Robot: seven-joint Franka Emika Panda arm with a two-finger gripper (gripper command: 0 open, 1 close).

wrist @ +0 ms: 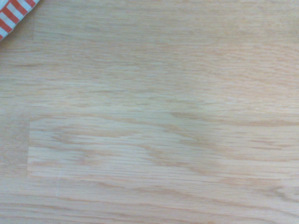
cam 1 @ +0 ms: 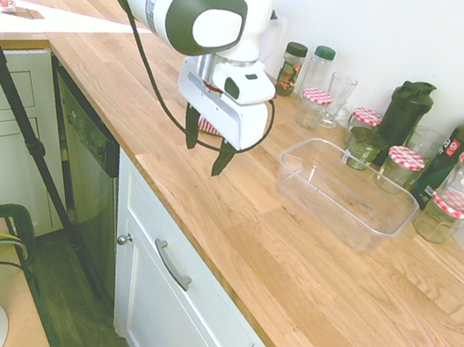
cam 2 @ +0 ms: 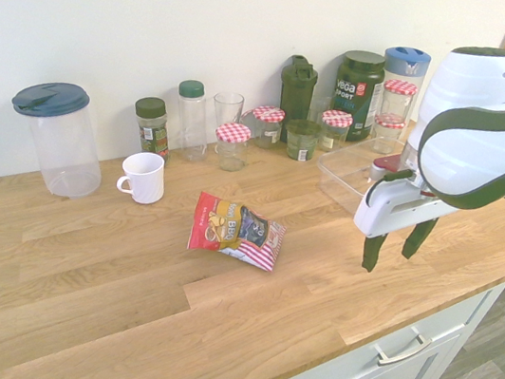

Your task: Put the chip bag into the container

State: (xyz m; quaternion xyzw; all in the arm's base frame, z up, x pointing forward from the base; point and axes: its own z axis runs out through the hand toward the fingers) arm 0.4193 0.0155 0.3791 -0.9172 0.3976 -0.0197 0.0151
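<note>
Gripper [cam 2: 389, 263] above the wooden countertop [cam 2: 111, 292], fingers wide apart and pointing down. Chip bag [cam 2: 236, 232] lying on the countertop, outside the container and apart from the fingers; printed front visible in the second exterior view, red-and-white striped end towards the gripper. Same striped part mostly hidden behind the gripper in the first exterior view, and only a corner at the edge of the wrist view. Clear plastic container [cam 1: 324, 209] upright on the countertop, near the jars with red-checkered lids [cam 1: 402, 166]. White mug [cam 2: 146, 178] beside the dark-lidded pitcher [cam 2: 76, 152], near the bag.
</note>
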